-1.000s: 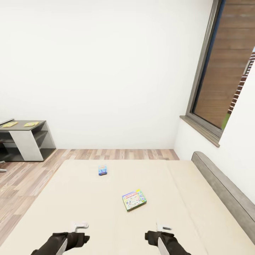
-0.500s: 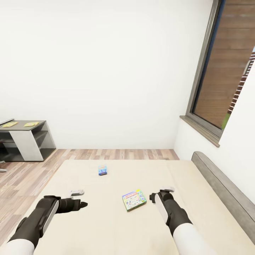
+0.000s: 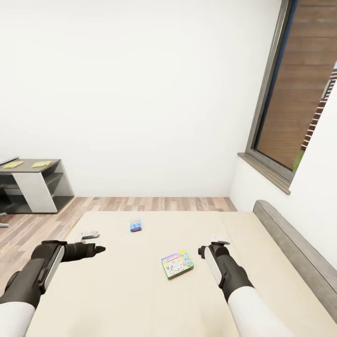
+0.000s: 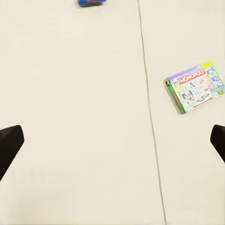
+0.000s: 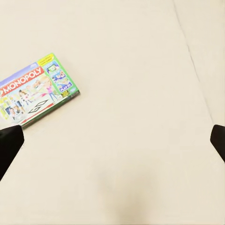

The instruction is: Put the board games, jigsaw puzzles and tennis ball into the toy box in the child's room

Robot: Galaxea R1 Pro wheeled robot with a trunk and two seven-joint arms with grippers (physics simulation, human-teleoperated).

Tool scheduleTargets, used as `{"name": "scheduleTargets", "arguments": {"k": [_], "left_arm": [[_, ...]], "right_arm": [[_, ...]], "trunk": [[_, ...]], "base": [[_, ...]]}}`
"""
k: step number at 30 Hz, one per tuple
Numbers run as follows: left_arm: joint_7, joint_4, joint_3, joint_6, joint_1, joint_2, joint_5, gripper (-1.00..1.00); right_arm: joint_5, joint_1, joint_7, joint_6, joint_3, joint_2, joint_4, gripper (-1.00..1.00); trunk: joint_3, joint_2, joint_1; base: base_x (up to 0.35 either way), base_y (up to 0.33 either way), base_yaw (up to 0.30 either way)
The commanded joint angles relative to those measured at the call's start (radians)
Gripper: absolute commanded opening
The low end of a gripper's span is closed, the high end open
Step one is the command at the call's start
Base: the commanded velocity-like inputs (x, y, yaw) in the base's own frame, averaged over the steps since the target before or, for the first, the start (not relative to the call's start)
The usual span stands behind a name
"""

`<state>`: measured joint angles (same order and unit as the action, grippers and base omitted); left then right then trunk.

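Two board games lie on the cream bed (image 3: 140,290): a white one with multicoloured edges (image 3: 177,265) near the middle, and a small teal-blue one (image 3: 135,225) farther off. My left gripper (image 3: 96,248) hovers open over the bed's left part, left of both games. The right gripper (image 3: 208,249) hangs open just right of the white game. In the left wrist view the white game (image 4: 194,86) and the blue game (image 4: 91,2) lie ahead of the wide-apart fingertips (image 4: 9,145). The right wrist view has the white game (image 5: 37,89) near one fingertip (image 5: 9,145). Two jigsaw puzzles (image 3: 13,164) (image 3: 41,164) lie on the table's dark-grey section (image 3: 51,161).
The bed's grey frame (image 3: 290,243) runs along the right under a large window (image 3: 299,93). A wood-plank floor (image 3: 28,234) separates the bed from the table at far left. A white wall stands behind.
Both arms have risen and reached forward over the bed. The left gripper swung out to the left; the right one came up beside the white game. The games have not moved.
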<state>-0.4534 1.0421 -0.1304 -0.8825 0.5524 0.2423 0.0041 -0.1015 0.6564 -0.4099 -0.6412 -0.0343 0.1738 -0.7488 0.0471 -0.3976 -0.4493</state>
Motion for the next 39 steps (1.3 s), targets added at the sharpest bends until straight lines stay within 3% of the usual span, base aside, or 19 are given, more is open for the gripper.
{"name": "scheduleTargets", "arguments": {"k": [1,4,8,11,12,15,16,18,20,22,25,39], "left_arm": [[-0.006,0.002,-0.011,-0.008,0.001,0.002,0.001,1.0],[-0.03,0.006,-0.047,-0.021,0.003,0.01,0.002,1.0],[-0.124,0.011,-0.062,-0.049,0.004,0.016,0.002,1.0],[-0.295,0.014,-0.066,-0.08,0.004,0.047,0.002,1.0],[-0.394,0.015,-0.067,-0.091,0.004,0.069,0.002,1.0],[-0.572,0.016,-0.068,-0.1,0.004,0.104,0.001,1.0],[-0.699,0.015,-0.068,-0.101,0.004,0.13,-0.002,1.0],[-0.823,0.015,-0.067,-0.101,0.004,0.154,-0.004,1.0],[-1.019,0.014,-0.065,-0.095,0.003,0.191,-0.007,1.0],[-1.09,0.014,-0.065,-0.084,0.003,0.205,-0.008,1.0],[-1.117,0.011,-0.065,-0.074,0.003,0.21,-0.007,1.0],[-1.117,0.007,-0.065,-0.069,0.002,0.206,0.002,1.0]], "right_arm": [[-0.011,0.001,-0.008,-0.002,-0.001,0.001,-0.002,1.0],[-0.011,0.001,-0.005,-0.002,0.003,0.001,-0.005,1.0],[-0.01,0.002,-0.005,-0.001,0.005,0.001,-0.007,1.0],[-0.009,0.002,-0.006,0.0,0.006,0.001,-0.007,1.0],[-0.009,0.002,-0.006,0.0,0.006,0.001,-0.007,1.0],[-0.009,0.002,-0.006,0.0,0.006,0.001,-0.007,1.0],[-0.009,0.002,-0.006,0.0,0.006,0.001,-0.007,1.0],[-0.009,0.002,-0.006,-0.001,0.006,0.001,-0.007,1.0],[-0.009,0.002,-0.006,-0.001,0.006,0.001,-0.007,1.0],[-0.009,0.002,-0.006,-0.001,0.007,0.001,-0.007,1.0],[-0.009,0.002,-0.006,-0.002,0.006,0.001,-0.007,1.0],[-0.009,0.002,-0.005,-0.005,0.005,0.001,-0.008,1.0]], "trunk": [[0.002,-0.002,-0.001],[0.002,-0.002,-0.001],[0.002,-0.002,-0.001],[0.002,-0.002,-0.001],[0.002,-0.002,-0.001],[0.002,-0.002,-0.001],[0.002,-0.002,-0.001],[0.002,-0.002,-0.001],[0.003,-0.002,-0.001],[0.003,-0.002,-0.001],[0.005,-0.002,-0.001],[0.02,-0.002,-0.001]], "base": [[0.0,0.0,0.0],[0.0,0.0,0.0],[0.0,0.0,0.0],[0.0,0.0,0.0],[0.0,0.0,0.0],[0.0,0.0,0.0],[0.0,0.0,0.0],[0.0,0.0,0.0],[0.0,0.0,0.0],[0.0,0.0,0.0],[0.0,0.0,0.0],[0.0,0.0,0.0]]}}
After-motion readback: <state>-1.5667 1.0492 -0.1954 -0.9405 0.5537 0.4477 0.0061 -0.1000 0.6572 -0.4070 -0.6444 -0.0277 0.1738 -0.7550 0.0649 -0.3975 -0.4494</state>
